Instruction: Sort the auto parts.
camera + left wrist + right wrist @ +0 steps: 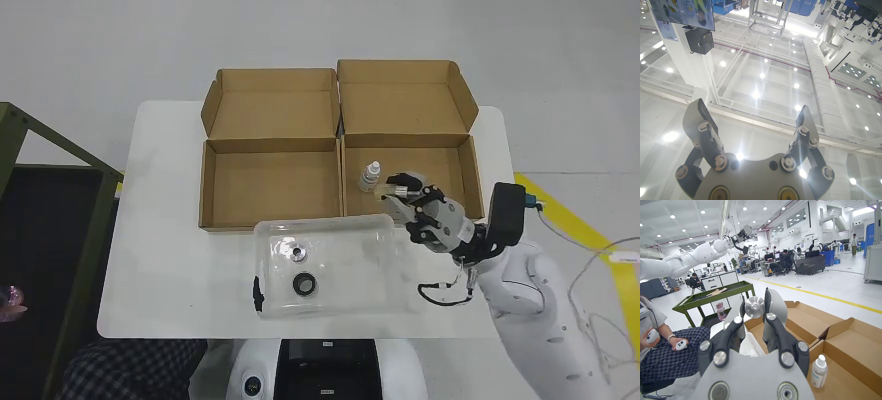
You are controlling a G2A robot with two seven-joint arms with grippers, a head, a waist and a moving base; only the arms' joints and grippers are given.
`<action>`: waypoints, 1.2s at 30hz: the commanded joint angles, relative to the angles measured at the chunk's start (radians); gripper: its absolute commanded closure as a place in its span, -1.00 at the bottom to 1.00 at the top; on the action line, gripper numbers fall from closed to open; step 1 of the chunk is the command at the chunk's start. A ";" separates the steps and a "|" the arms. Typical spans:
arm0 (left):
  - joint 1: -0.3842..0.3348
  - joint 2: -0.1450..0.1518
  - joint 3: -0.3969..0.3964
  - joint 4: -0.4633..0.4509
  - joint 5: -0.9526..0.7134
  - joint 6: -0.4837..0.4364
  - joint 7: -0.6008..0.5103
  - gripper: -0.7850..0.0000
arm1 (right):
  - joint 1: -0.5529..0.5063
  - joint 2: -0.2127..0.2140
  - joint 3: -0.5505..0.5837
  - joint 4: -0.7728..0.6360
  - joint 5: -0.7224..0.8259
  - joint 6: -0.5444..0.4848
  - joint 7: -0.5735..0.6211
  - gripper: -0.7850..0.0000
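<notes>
- Right hand: clamped on a round silver metal disc, with a ribbed finger pad against each side of its rim.
- From above, I see this hand over the near part of the right-side open brown cardboard box, on the side next to its neighbour.
- Left hand: fingers apart with nothing between them, pointing up at the ceiling.
- Small white plastic spray bottle: upright inside the right-side box, near the wall shared with the neighbouring box. It is just beside the right hand and not touching it.
- Left-side open brown cardboard box: set against the first box, lid flap folded back.
- Clear rectangular plastic tray: on the worktop just in front of both boxes. It holds a small round silver part and a black ring-shaped part, near each other but apart.
- White worktop with rounded corners: carries the boxes and the tray.
- Olive-green metal cart: beside the worktop on my left, with a pink bottle on its lower shelf.
- Room: a pale floor crossed by a yellow line, and a white gridded ceiling with round lamps.
</notes>
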 commanded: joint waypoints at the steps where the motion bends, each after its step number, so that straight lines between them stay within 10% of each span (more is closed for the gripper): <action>1: 0.000 0.000 0.000 0.000 0.000 0.000 0.000 -1.00 | -0.001 -0.001 0.003 -0.004 -0.001 -0.005 -0.007 1.00; 36: 0.000 0.000 0.000 0.000 0.000 0.000 0.000 -1.00 | -0.024 0.000 0.021 -0.014 -0.304 0.117 0.128 1.00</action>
